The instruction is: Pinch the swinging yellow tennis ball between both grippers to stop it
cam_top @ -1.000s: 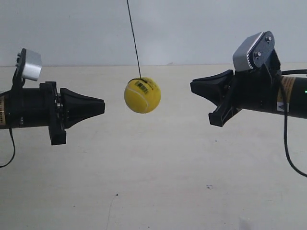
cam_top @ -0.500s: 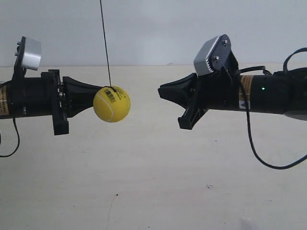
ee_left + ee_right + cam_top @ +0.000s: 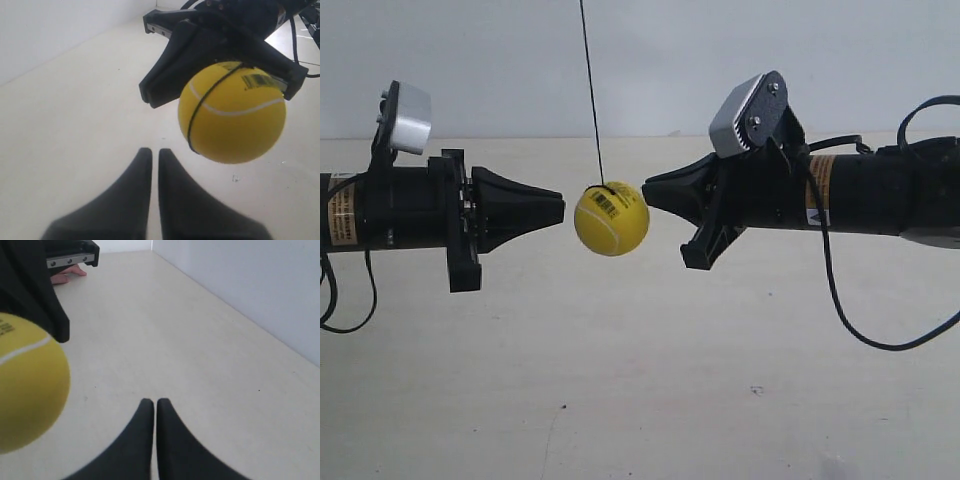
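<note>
The yellow tennis ball (image 3: 611, 218) is seen hanging on its dark string (image 3: 590, 90) between the two claws, above the pale table (image 3: 640, 400). Half a second ago it was pressed against the left gripper (image 3: 560, 209). It has since swung towards the right gripper (image 3: 645, 190), whose tip is now met at the ball's upper side, though firm contact cannot be confirmed. The left gripper has been brought inward after the ball, and only a narrow gap is left between its tip and the ball. The right gripper has been advanced only slightly. In both wrist views the fingers are seen closed to a thin slit, with nothing held between them. The barcode sticker (image 3: 605, 201) is turned towards the exterior camera.
</note>
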Controlling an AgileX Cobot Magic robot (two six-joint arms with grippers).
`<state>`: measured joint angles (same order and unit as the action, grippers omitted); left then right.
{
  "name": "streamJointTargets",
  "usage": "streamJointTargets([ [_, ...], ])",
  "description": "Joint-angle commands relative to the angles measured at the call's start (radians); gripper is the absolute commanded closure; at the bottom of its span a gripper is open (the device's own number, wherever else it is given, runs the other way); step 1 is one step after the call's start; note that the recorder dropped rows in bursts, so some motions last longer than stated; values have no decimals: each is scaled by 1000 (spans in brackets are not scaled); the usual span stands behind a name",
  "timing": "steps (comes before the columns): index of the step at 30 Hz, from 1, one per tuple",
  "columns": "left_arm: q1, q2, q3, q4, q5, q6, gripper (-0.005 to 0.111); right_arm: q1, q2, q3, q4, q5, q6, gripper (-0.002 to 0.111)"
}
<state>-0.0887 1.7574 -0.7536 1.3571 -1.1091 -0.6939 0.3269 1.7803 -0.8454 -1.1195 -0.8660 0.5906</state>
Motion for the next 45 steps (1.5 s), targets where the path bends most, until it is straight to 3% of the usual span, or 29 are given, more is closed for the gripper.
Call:
streamJointTargets([
  [1,-5,0,-4,0,3,-8,102,2,-1,-5,5,-2,22,108],
  [45,-5,0,-4,28,-44,-20,102,42,-1,-5,-17,22,39,108],
])
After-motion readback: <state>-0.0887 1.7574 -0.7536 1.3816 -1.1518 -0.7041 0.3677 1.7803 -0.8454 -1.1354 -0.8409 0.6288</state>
